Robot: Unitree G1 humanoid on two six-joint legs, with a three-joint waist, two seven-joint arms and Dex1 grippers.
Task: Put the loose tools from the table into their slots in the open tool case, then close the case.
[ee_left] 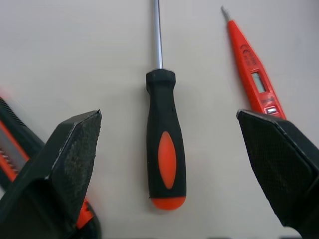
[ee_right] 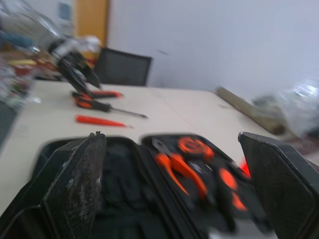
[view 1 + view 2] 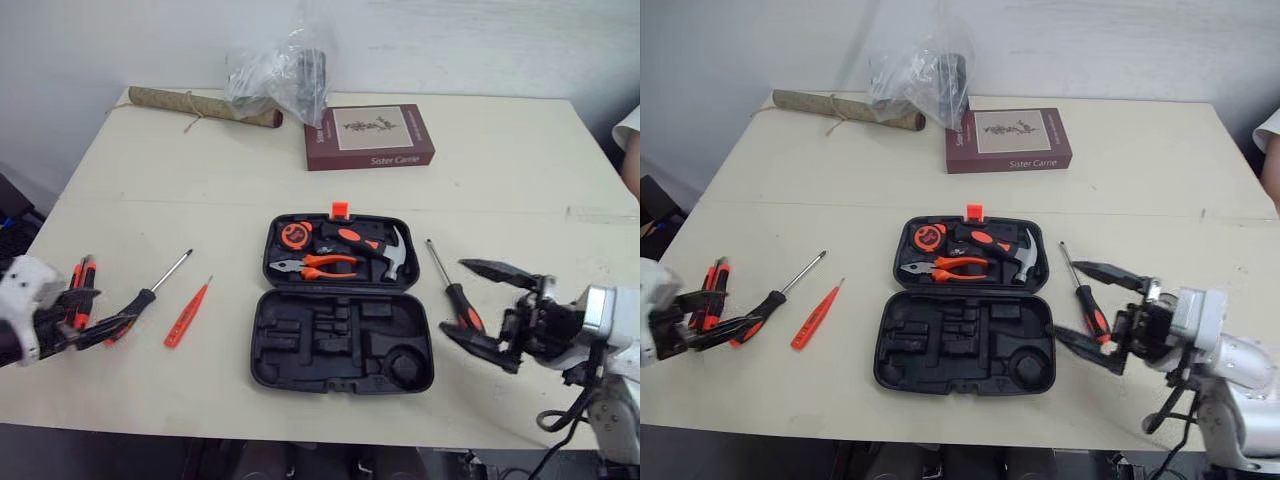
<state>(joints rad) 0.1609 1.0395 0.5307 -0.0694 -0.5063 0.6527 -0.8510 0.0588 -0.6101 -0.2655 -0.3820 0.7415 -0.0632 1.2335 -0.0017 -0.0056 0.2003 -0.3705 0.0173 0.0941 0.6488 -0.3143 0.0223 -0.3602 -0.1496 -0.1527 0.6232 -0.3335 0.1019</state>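
Left tool (image 1: 168, 116) spread, screwdriver handle (image 1: 166, 154) between.

Your two head views look forward and down over the table (image 3: 500, 170) from its near edge and share almost the same scene, the open tool case (image 3: 340, 345) in the middle. Your left wrist view looks down from very near on the screwdriver (image 1: 166, 149) by the left edge. Your right wrist view looks low across the tool case towards the left edge.

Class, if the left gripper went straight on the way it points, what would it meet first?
Probably the handle of the black-and-orange screwdriver, centred between the open fingers of the left gripper.
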